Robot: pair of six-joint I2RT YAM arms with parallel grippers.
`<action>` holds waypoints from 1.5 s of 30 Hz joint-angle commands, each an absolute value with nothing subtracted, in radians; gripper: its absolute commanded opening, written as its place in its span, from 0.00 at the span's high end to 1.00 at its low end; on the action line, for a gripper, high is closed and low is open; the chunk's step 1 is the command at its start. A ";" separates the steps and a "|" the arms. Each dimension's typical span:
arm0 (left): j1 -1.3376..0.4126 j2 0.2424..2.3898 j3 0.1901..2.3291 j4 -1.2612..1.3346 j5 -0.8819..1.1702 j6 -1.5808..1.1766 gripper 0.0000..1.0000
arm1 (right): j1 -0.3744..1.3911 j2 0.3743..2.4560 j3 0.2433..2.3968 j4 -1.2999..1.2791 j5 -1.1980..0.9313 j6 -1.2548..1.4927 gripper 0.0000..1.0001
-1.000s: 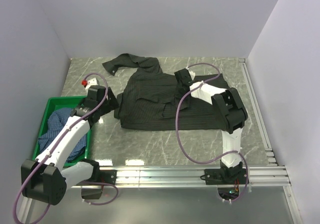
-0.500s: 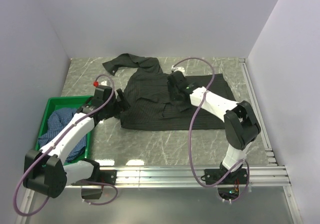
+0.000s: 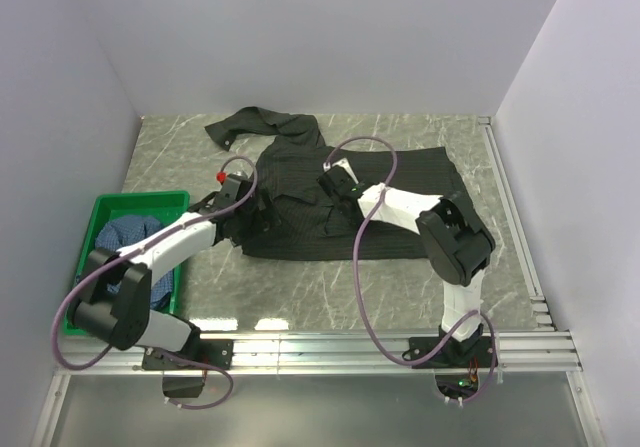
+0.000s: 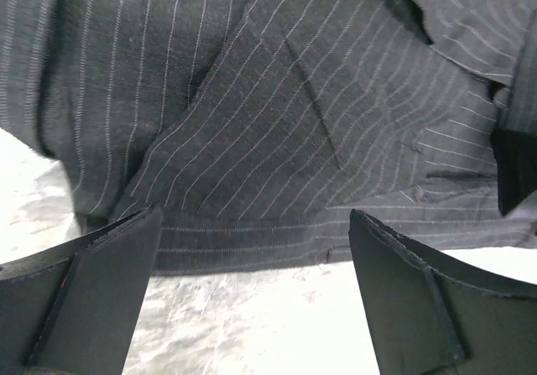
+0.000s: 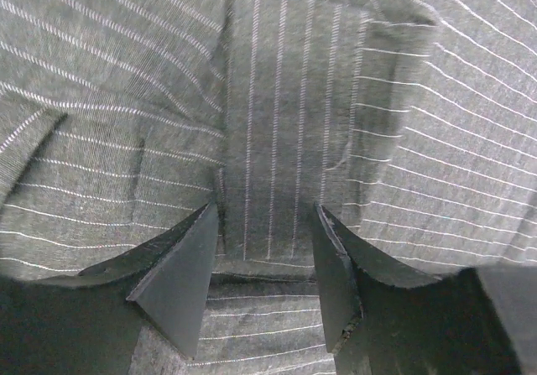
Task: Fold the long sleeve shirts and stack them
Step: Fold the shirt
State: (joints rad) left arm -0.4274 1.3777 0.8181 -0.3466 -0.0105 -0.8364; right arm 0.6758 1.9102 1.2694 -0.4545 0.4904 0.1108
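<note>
Bunching looks likely: black shirt (image 3: 300,235) lies spread mid-table, left gripper (image 4: 252,224) gaping at its hem, right gripper (image 5: 264,224) half-open astride a fold, apt to pinch extra layers. Blue shirt (image 3: 125,237) sits in the crate (image 3: 140,200).

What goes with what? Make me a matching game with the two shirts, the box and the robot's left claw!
Things:
1. black shirt
2. blue shirt
3. crate
4. left gripper

Descriptions:
A. green
B. bunched up inside the crate
C. wide open, holding nothing
D. spread out on the table

Pairs: 1-D, 2-B, 3-A, 4-C
</note>
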 commanded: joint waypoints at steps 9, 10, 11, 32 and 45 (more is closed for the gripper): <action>-0.437 1.499 0.779 -0.253 -0.048 -0.894 0.01 | 0.735 1.980 1.295 -0.488 0.644 0.031 0.45; -0.436 1.499 0.772 -0.253 -0.051 -0.899 0.01 | 0.738 1.979 1.293 -0.485 0.646 0.026 0.46; -0.436 1.500 0.769 -0.255 -0.057 -0.900 0.01 | 0.738 1.980 1.290 -0.483 0.641 0.020 0.46; -0.434 1.476 0.729 -0.299 -0.114 -0.907 0.01 | 0.706 2.005 1.322 -0.474 0.752 0.029 0.79; -0.436 1.468 0.727 -0.298 -0.104 -0.904 0.01 | 0.612 1.987 1.308 -0.523 0.730 0.195 0.64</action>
State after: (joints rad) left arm -0.4362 1.4811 0.7559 -0.2516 -0.0704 -0.9077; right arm 0.6365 2.0006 1.2865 -0.5041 0.7269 0.1368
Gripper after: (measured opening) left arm 0.993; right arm 0.353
